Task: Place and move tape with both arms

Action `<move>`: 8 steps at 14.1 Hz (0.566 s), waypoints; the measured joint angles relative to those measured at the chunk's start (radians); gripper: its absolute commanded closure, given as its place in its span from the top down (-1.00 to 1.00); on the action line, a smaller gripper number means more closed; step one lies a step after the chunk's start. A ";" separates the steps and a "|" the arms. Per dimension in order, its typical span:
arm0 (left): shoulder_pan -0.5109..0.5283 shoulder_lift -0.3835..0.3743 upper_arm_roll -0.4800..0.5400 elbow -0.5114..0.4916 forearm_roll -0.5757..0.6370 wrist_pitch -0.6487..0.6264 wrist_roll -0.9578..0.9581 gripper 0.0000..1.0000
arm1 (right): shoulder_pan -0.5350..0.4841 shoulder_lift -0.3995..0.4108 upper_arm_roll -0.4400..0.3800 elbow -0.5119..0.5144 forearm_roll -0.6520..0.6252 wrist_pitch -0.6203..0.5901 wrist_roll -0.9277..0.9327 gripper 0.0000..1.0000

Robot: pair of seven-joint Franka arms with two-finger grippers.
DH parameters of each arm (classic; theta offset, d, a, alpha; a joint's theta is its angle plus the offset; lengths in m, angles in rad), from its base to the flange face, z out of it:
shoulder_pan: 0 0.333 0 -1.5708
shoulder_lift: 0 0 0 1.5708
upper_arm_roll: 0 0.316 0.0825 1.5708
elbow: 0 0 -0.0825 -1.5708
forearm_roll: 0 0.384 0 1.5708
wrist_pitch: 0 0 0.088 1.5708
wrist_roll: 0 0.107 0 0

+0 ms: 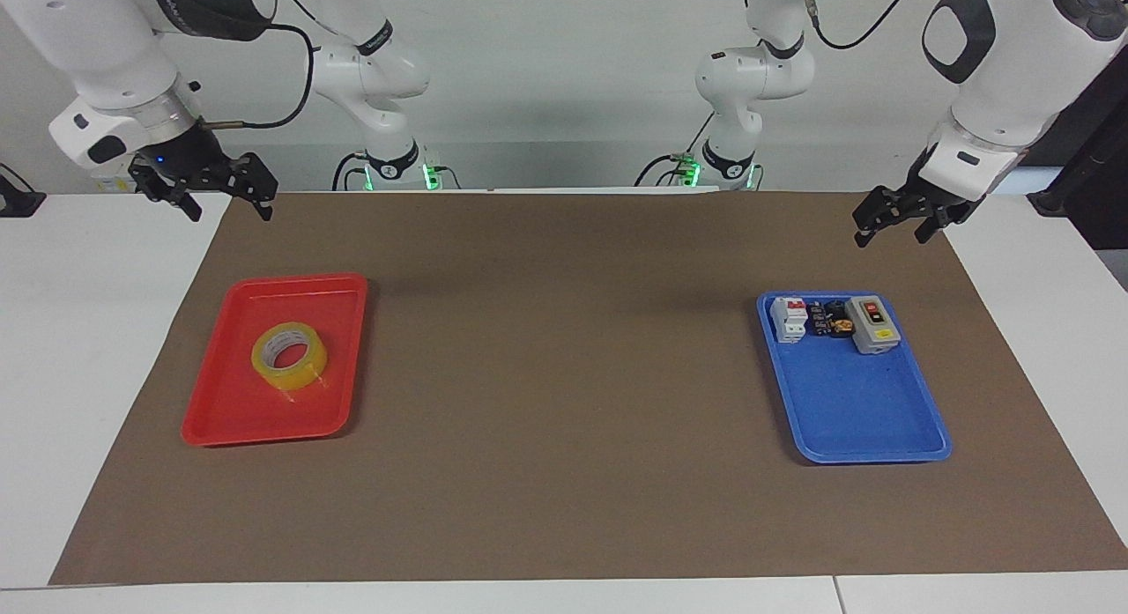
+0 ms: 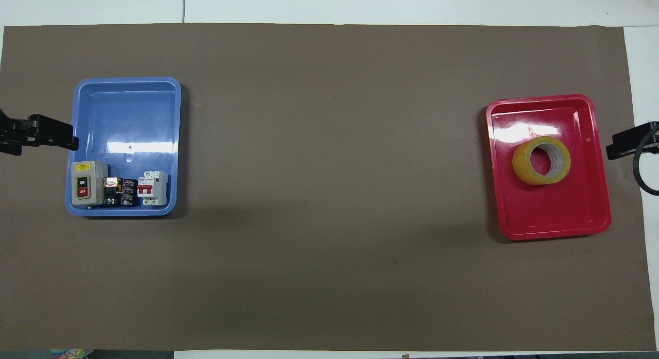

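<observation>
The tape (image 1: 289,357) lies flat in the red tray (image 1: 231,411) at the right arm's end of the worktop (image 1: 564,473). It looks light, rigid and smooth-sided; grip across wall and core hole. Right pincer (image 1: 225,193) and left pincer (image 1: 892,223) both hang released, well apart from it.

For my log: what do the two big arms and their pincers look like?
Both arms are bulky, rounded white shells with dark grey joint caps. Each ends in a white wrist block and a black two-finger pincer: the right pincer has a small blue light and a black cable looping from its wrist; the left pincer shows no such cable.
</observation>
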 measured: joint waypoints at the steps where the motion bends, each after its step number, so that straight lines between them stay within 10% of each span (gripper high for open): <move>1: 0.000 0.000 0.000 0.000 0.000 0.000 0.000 1.00 | 0.001 -0.002 0.000 0.001 0.000 0.000 0.005 1.00; 8: 0.000 0.000 0.000 0.000 0.000 0.000 0.000 1.00 | 0.004 0.003 -0.001 0.000 0.000 -0.007 0.006 1.00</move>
